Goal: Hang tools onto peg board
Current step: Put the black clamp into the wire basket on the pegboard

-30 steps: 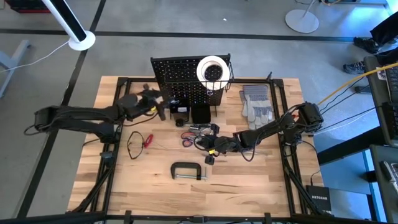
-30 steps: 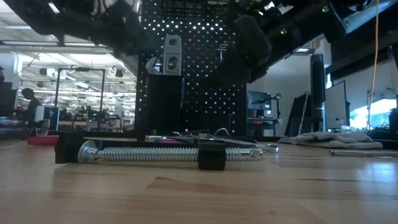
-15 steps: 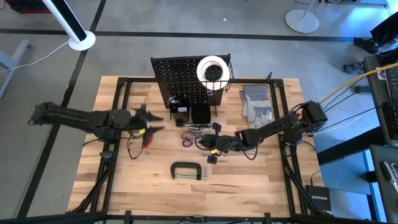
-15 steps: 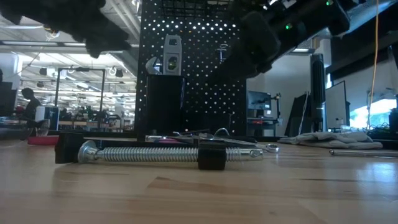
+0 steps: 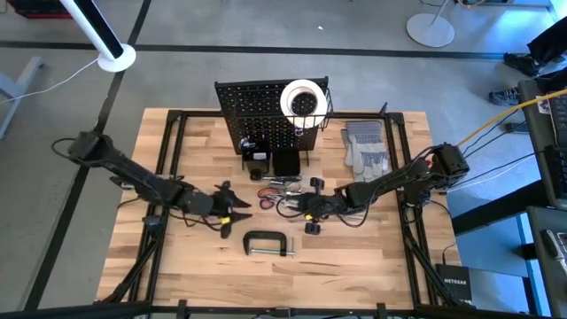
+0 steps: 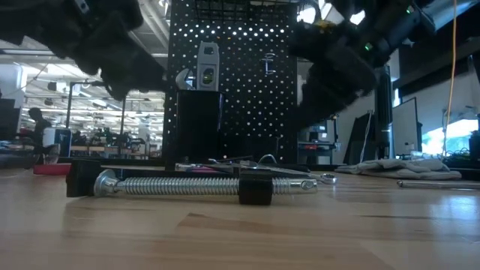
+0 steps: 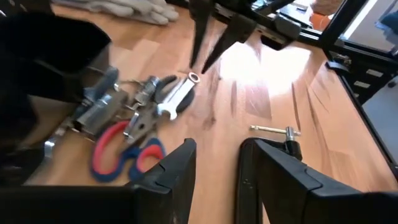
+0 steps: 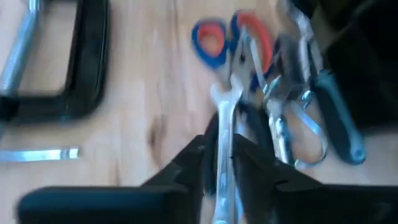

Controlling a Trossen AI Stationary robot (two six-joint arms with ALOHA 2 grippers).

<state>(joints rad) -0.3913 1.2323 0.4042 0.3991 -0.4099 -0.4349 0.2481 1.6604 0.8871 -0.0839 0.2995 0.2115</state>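
Observation:
The peg board (image 5: 266, 120) stands upright at the table's far side, with a white tape roll (image 5: 301, 97) in its basket. A pile of tools (image 5: 279, 186) lies in front of it: red-and-blue-handled scissors (image 7: 124, 149) and a silver wrench (image 7: 177, 96). A black C-clamp (image 5: 267, 244) lies nearer the front edge. My left gripper (image 7: 217, 168) hovers open, left of the pile and above the table, with nothing between its fingers. My right gripper (image 8: 219, 149) is over the pile, slightly open, with the wrench's shaft (image 8: 224, 124) showing in the gap. My right gripper's fingers (image 8: 199, 155) slant down from the table's right and stand on either side of the wrench's shaft, along its length. The wrench lies flat on the table. Whether the fingers touch it, I cannot tell.
Grey work gloves (image 5: 365, 146) lie right of the peg board. A silver tool (image 6: 206, 67) hangs on the board's face. The C-clamp's screw (image 6: 202, 185) lies across the near table. Bare wood is at the front left and front right.
My left gripper has swung away from the peg board, toward the table's near edge and down, and turned to point at the tool pile. My right gripper has shifted slightly over the pile and tipped.

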